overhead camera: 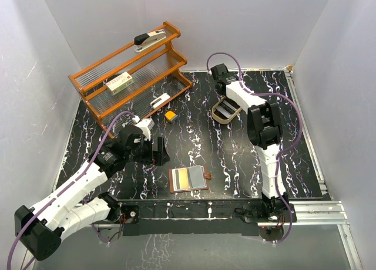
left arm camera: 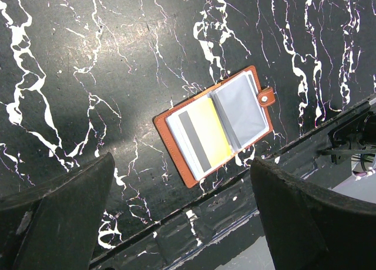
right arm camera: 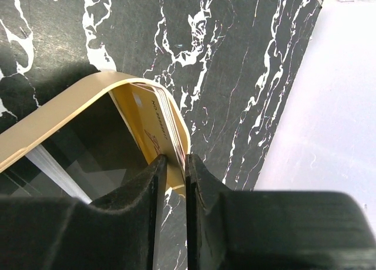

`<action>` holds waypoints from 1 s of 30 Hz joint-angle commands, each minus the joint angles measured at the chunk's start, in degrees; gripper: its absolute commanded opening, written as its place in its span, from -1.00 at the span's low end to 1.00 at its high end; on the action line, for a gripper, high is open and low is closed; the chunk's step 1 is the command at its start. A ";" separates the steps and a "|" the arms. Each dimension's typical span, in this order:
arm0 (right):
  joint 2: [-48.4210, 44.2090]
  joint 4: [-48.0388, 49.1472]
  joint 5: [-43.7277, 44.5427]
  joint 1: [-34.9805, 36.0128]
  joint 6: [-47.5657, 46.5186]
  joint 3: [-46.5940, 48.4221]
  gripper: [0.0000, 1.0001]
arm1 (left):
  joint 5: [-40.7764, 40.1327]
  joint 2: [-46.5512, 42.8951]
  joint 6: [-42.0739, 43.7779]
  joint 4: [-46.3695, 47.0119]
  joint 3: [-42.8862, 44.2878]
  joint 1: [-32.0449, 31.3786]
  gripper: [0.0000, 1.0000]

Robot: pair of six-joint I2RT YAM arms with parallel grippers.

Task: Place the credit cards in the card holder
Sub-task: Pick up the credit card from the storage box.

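Note:
The card holder [overhead camera: 200, 179] lies open near the table's front edge, with a yellow card [overhead camera: 183, 179] with a dark stripe in its left pocket. It also shows in the left wrist view [left arm camera: 241, 110], with the yellow card [left arm camera: 210, 135]. My left gripper [overhead camera: 154, 152] [left arm camera: 181, 185] is open and empty, above the table just left of the card holder. My right gripper [overhead camera: 227, 104] [right arm camera: 185, 159] is at the back, closing on the edge of a stack of credit cards [right arm camera: 160, 122] that leans on the inner wall of the tan oval tray [overhead camera: 218, 118] [right arm camera: 59, 114].
An orange wooden rack [overhead camera: 94, 100] at the back left holds a stapler [overhead camera: 148, 39] and a small box [overhead camera: 119, 83]. A small yellow-orange block [overhead camera: 170, 115] lies in front of it. White walls close in the table; its front edge [left arm camera: 247, 182] runs just below the card holder.

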 commanded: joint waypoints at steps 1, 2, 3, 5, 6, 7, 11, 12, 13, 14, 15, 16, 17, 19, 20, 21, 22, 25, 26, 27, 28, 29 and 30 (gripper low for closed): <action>-4.65 1.10 1.21 0.34 0.37 2.40 -0.73 | 0.35 -0.29 0.52 0.19 0.58 0.10 0.97; -4.65 0.70 1.21 0.35 0.44 2.77 -0.76 | 0.44 -0.26 0.52 0.19 0.60 0.09 0.97; -4.76 0.41 1.26 0.42 0.49 2.94 -0.80 | 0.48 -0.23 0.52 0.26 0.56 0.06 0.97; -5.15 -0.34 1.02 0.71 0.93 3.07 -0.87 | 0.56 -0.23 0.52 0.40 0.52 0.10 0.97; -5.36 -0.93 0.77 0.89 1.48 3.23 -0.89 | 0.64 -0.17 0.44 0.45 0.39 0.10 0.97; -5.55 -1.71 0.34 1.13 2.12 3.37 -0.91 | 0.74 -0.08 0.43 0.53 0.37 0.10 0.97; -7.38 -5.33 -4.38 2.37 6.50 2.64 -1.00 | 0.22 0.36 0.26 0.05 0.71 0.10 0.97; -8.32 -6.20 -5.39 2.71 7.70 1.77 -1.00 | -0.24 0.22 0.15 -0.46 0.91 0.10 0.97; -9.37 -6.62 -6.06 3.05 8.85 0.17 -1.00 | -0.87 -0.35 -0.13 -0.72 0.90 0.10 0.97; -10.65 -6.79 -6.46 3.41 9.84 -1.49 -1.00 | -1.80 -0.99 -0.48 -0.89 0.74 0.09 0.97; -11.91 -7.04 -6.76 3.73 11.01 -3.01 -1.00 | -2.73 -1.85 -0.79 -1.02 0.48 0.10 0.97; -13.14 -7.47 -6.89 4.06 12.18 -4.33 -1.00 | -3.68 -2.55 -1.21 -1.16 0.27 0.10 0.97; -14.31 -8.26 -7.17 4.38 13.33 -5.42 -1.00 | -4.55 -2.98 -1.64 -1.46 0.09 0.10 0.97; -16.62 -10.18 -6.71 4.52 16.12 -7.21 -1.00 | -5.82 -3.37 -1.76 -1.60 -0.07 0.10 0.97; -17.75 -11.57 -7.05 4.52 17.75 -7.74 -1.00 | -5.86 -3.55 -1.43 -1.34 -0.23 0.10 0.97; -18.88 -12.96 -7.76 4.58 19.41 -8.11 -1.00 | -5.44 -3.96 -1.14 -0.97 -0.38 0.10 0.97; -20.30 -13.92 -9.03 4.67 21.09 -8.72 -1.00 | -4.55 -4.87 -1.00 0.28 -0.88 0.10 0.97; -25.52 -13.94 -14.60 5.57 24.90 -12.71 -1.00 | 0.61 -7.45 -1.99 4.34 -2.82 0.10 0.92; -27.88 -13.16 -17.06 5.94 26.18 -14.54 -1.00 | 1.38 -7.95 -3.24 5.00 -3.03 0.10 0.89; -30.16 -12.31 -20.59 6.36 27.50 -16.48 -1.00 | 2.14 -8.16 -4.49 5.47 -3.05 0.10 0.86; -33.94 -11.07 -24.74 6.79 28.89 -18.54 -1.00 | 2.93 -8.15 -5.59 6.14 -3.01 0.10 0.83; -36.53 -9.30 -28.75 7.23 30.25 -21.14 -1.00 | 3.92 -7.93 -6.81 6.81 -2.92 0.10 0.78; -39.08 -7.46 -32.91 7.68 32.09 -23.64 -1.00 | 4.82 -7.55 -8.17 7.57 -2.73 0.10 0.73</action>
